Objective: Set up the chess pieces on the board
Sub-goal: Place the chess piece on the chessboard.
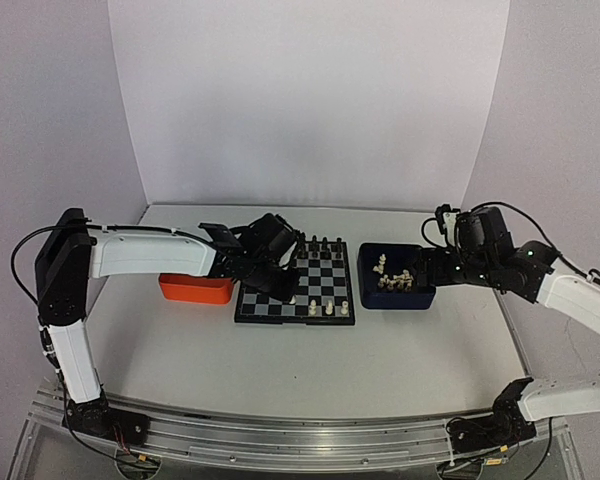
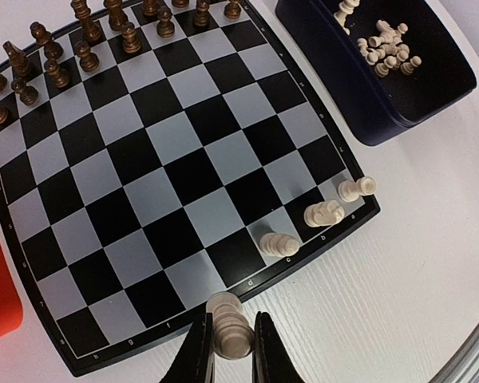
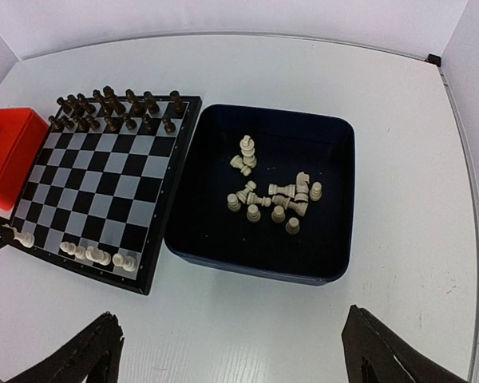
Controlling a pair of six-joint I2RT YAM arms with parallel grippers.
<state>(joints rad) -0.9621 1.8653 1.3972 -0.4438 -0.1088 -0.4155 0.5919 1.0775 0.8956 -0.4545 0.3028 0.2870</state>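
Clamping a cream-white chess piece (image 2: 228,325) between its two dark fingers (image 2: 198,361), the left hand (image 2: 230,355) sits at the near edge of the board (image 2: 184,159). The piece pokes up from between the fingertips right at the black border, and its base is lifted clear of the board. Just to the right along that near row stand three cream-white pieces (image 2: 323,213), each a turned, ringed shape on a round base on its own square. The dark chess pieces (image 2: 80,44) fill the two far rows. The board is a small flat square of glossy black and silver-grey checks. Tiny white coordinate letters and numerals run along its black border, too small to read with certainty. The right hand (image 3: 231,335) hangs with its fingers (image 3: 88,355) spread wide apart and nothing between them, by the right side of the dark blue tray (image 3: 255,263). That tray is a square tub with rounded corners, just beside the board's right edge. A heap of cream-white pieces (image 3: 275,198) lies toppled on its floor. An orange tray (image 1: 195,290) sits at the board's left side. The table (image 2: 407,279) is white with a faint wood grain.
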